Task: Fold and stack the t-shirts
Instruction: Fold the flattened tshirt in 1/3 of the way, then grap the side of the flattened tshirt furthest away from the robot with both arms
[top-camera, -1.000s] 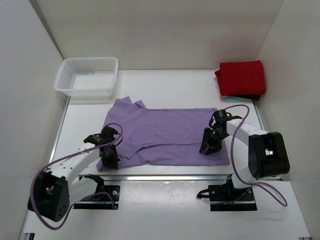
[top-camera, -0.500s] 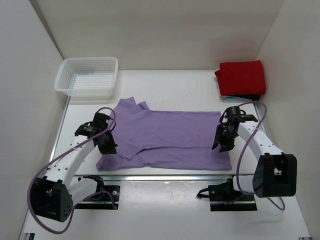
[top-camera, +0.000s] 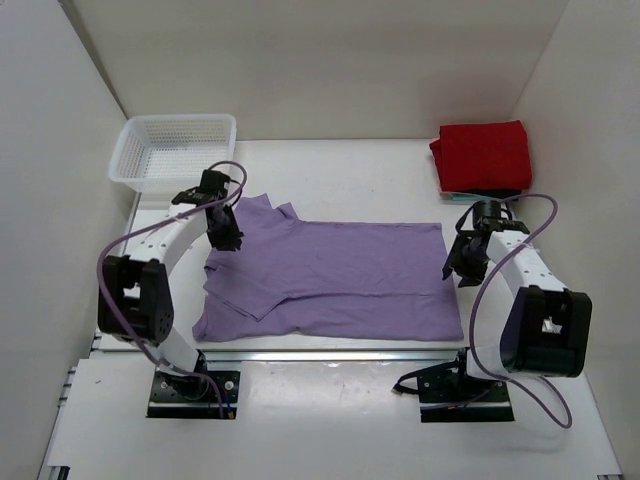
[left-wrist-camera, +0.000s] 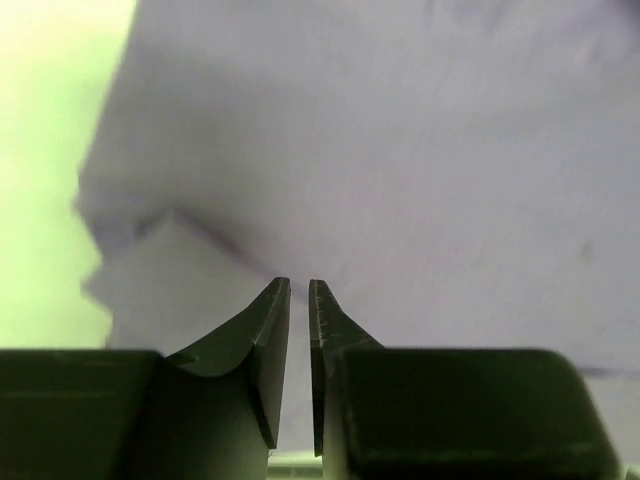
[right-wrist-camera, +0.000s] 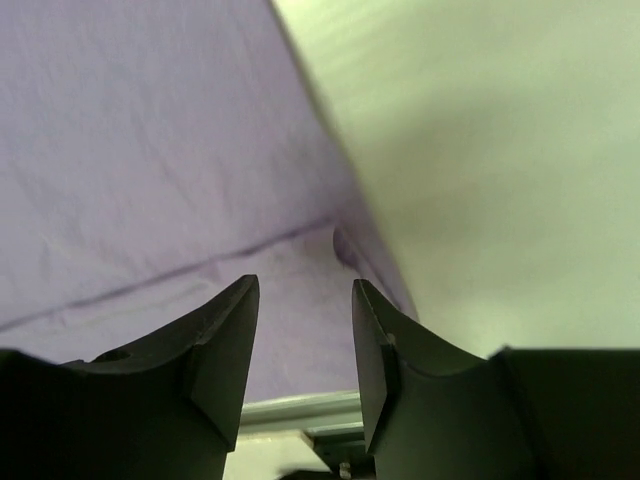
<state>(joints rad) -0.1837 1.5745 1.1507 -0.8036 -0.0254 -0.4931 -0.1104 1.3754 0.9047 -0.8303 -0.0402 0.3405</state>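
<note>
Lavender t-shirt (top-camera: 330, 275) lies spread flat across the middle of the white table (top-camera: 340, 170), long side running L–R, with a flap of cloth doubled over at its left end. The neck area pokes toward the far-left corner. It isn't folded into a compact shape.

Red t-shirt (top-camera: 482, 155) sits folded at the far-right corner, well apart from the lavender one. There's something dark beneath it, can't tell what.

Left gripper (top-camera: 228, 240) is over the far-left corner of the lavender shirt, by the neck. The left wrist cam shows the left gripper (left-wrist-camera: 299, 285) with fingers only a thin slit apart. Cloth (left-wrist-camera: 400, 150) shows behind the slit, nothing is pinched in it, and a layered cloth edge lies off to the left.

Right gripper (top-camera: 462, 272) is at the shirt's right edge, about halfway along it. On the right wrist cam the right gripper (right-wrist-camera: 305, 285) has a moderate gap between fingers – nothing is held. The lavender cloth (right-wrist-camera: 150, 150) fills the left side, bare table the right, and the cloth's edge runs diagonally between them.

White mesh basket (top-camera: 178, 118) stands at the far-left corner, near the shirt's neck but not touching.
</note>
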